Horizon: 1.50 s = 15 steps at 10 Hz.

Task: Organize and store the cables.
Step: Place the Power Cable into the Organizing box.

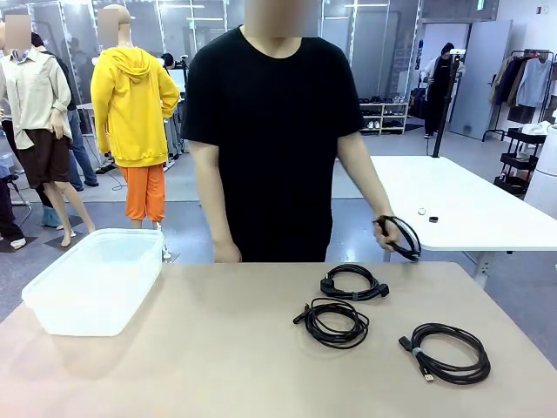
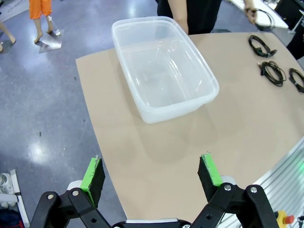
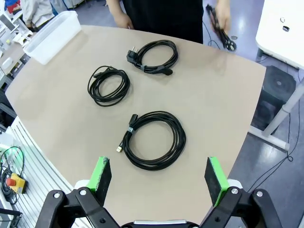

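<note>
Cables all plain black, table a flat tan, bin see-through milky white, person's tee black too, left gripper and right gripper both black with bright green pads

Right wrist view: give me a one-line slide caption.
Open right gripper hovers above three coiled cables on the table, while a person holds a fourth at the far edge.
</note>
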Motion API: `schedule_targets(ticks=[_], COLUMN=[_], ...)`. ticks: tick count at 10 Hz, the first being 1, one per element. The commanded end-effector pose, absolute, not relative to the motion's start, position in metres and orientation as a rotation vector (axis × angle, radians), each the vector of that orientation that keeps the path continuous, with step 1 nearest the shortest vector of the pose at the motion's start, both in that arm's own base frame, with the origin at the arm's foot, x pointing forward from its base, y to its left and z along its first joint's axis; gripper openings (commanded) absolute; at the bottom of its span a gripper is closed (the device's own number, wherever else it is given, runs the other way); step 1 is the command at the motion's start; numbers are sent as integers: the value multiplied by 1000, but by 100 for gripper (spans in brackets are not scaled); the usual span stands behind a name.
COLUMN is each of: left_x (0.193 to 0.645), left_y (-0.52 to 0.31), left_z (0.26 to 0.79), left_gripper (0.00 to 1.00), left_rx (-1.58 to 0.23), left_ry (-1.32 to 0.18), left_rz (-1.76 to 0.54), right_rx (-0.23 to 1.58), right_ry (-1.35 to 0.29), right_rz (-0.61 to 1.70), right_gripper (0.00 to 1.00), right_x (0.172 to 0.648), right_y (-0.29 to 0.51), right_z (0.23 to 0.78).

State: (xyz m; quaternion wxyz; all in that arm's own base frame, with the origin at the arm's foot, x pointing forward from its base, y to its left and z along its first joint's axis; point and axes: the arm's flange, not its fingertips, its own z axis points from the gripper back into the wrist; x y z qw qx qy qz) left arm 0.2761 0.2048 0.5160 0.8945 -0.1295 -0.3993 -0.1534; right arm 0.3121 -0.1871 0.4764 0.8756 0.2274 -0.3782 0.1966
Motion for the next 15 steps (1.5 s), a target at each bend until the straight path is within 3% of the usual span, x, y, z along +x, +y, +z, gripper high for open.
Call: schedule_targets(ticks=[1, 14, 15], left_x=[275, 275, 275], left_y=[206, 206, 206], left_z=[517, 517, 517], left_gripper=[100, 100, 100], left_rx=[-265, -265, -265], left_ry=[-831, -831, -831], left_rz=[-320, -320, -320], right_rx=[473, 475, 407], right_ry=[-788, -789, -775], right_rz=[416, 411, 511], right_gripper=[100, 100, 100], right_x=[312, 312, 314], right_y=[-187, -187, -175], right_z=[477, 476, 495])
